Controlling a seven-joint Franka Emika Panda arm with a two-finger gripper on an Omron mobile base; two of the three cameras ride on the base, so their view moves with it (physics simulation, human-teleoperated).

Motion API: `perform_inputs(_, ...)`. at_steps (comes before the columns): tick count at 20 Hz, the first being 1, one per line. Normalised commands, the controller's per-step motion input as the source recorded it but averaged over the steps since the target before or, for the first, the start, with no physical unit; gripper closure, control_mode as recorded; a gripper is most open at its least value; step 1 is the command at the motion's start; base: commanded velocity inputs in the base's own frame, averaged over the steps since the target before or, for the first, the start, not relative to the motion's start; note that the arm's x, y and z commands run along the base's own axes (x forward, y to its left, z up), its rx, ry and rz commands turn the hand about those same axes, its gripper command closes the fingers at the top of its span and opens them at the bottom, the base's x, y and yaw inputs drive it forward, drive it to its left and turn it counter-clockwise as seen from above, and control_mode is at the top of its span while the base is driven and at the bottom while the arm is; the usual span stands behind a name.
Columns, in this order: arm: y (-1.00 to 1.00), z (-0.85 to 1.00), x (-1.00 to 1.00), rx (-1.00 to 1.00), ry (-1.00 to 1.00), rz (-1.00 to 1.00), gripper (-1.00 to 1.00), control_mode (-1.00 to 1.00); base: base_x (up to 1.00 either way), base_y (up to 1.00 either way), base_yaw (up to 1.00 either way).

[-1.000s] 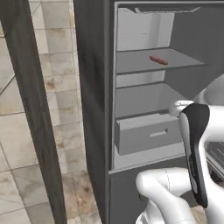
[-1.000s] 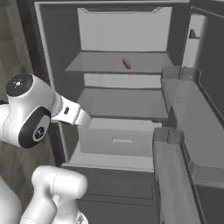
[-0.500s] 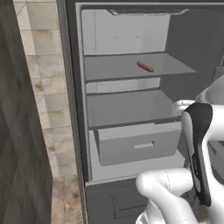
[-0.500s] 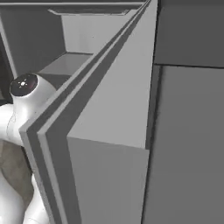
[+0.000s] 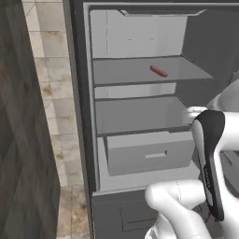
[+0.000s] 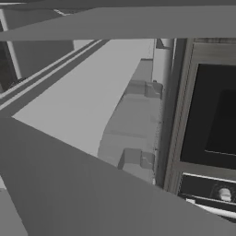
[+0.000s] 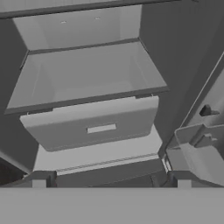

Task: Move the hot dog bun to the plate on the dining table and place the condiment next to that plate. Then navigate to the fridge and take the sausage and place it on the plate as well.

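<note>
1. The white arm point(image 5: 205, 177) stands folded before the open fridge point(image 5: 79, 116), its fingers point(image 7: 39, 178) spread wide and empty, aimed at the pale drawer point(image 7: 92, 124).
2. The thin reddish-brown sausage point(image 5: 158, 71) lies alone on an upper shelf point(image 5: 126, 72).

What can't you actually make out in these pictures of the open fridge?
- Drawer contents: its closed front hides them in the left base view and hand view.
- Fridge top and bottom: cut off by the left base view's edges.
- Fridge interior, right base view: blocked by the grey door panels close to the camera.
- Sausage: too small to show detail.
</note>
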Motion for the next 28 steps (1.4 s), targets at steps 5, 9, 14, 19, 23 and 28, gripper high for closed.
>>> perform_inputs(5, -0.02, 0.25, 0.57, 0.03, -0.08, 0.09, -1.00, -1.00, 0.14, -0.01, 0.02)
perform_inputs(9, 0.00, 0.60, 0.72, 0.00, -0.14, 0.18, -1.00, -1.00, 0.00, 0.00, 0.00)
perform_inputs(14, 0.02, 0.55, 0.71, -0.01, -0.11, 0.10, -1.00, -1.00, 0.00, 0.00, 0.00)
perform_inputs(19, 0.17, 0.39, 0.73, -0.07, -0.04, -0.01, -1.00, -1.00, 0.00, 0.00, 0.00)
perform_inputs(23, 0.33, 0.18, 0.75, -0.05, 0.01, -0.14, -1.00, -1.00, 0.00, 0.00, 0.00)
perform_inputs(28, 0.08, 0.06, 0.66, -0.01, 0.00, -0.05, -1.00, -1.00, 0.00, 0.00, 0.00)
